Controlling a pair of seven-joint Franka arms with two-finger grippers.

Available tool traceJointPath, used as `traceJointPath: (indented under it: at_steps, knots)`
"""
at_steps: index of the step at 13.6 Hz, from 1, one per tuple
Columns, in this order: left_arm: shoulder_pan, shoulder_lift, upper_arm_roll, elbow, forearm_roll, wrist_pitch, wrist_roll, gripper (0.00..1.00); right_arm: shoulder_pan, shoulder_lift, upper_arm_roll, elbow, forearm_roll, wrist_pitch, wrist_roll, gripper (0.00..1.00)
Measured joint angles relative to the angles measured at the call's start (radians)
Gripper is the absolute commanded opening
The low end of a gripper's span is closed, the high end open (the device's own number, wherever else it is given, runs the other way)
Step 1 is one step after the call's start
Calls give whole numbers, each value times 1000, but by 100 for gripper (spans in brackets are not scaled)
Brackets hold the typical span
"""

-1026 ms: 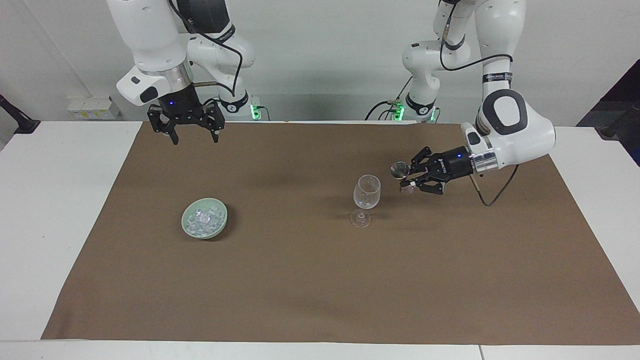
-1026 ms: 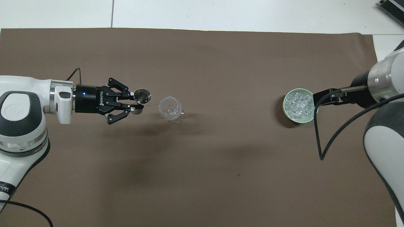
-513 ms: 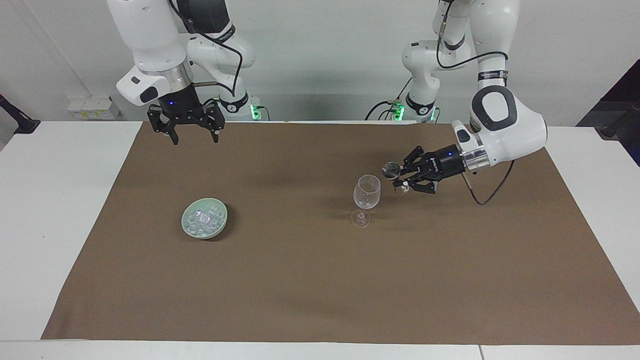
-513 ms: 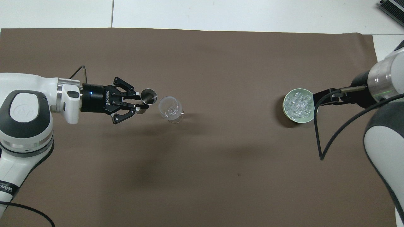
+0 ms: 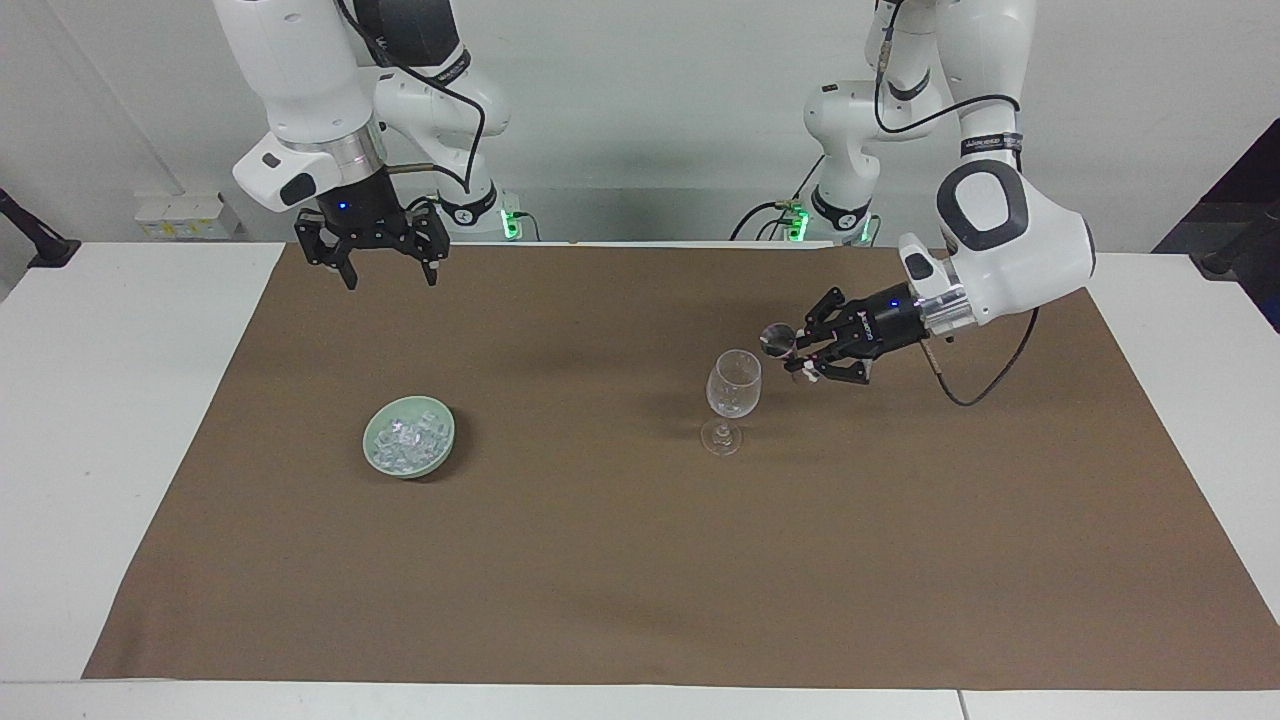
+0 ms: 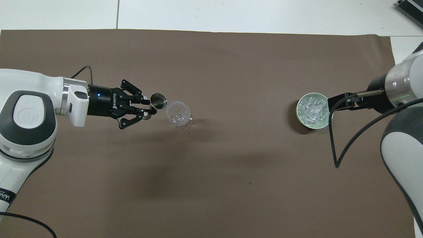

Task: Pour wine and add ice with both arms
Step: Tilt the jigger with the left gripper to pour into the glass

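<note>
Left end effector (image 5: 800, 357) clamped on metal jigger (image 5: 778, 339) beside glass (image 5: 733, 384).

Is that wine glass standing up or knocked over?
Upright. The wine glass stands on its foot on the brown mat, bowl opening upward.

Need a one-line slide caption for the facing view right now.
Left gripper holds a small metal cup beside the wine glass rim; open right gripper waits, ice in its bowl.

On the desk (image 5: 120, 420) lies a mat (image 5: 640, 560). On it, a stemmed glass (image 5: 733, 398) stands toward the left arm's end; a bowl (image 5: 409, 438) holding ice (image 5: 405, 442) sits toward the right arm's end.
</note>
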Motion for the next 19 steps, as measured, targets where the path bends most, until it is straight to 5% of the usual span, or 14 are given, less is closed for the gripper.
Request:
traceJointPath:
  at_steps: [19]
  knots:
    - [-58, -2, -1, 66, 241, 38, -225, 6, 0, 0, 0, 0, 0, 0, 0, 100]
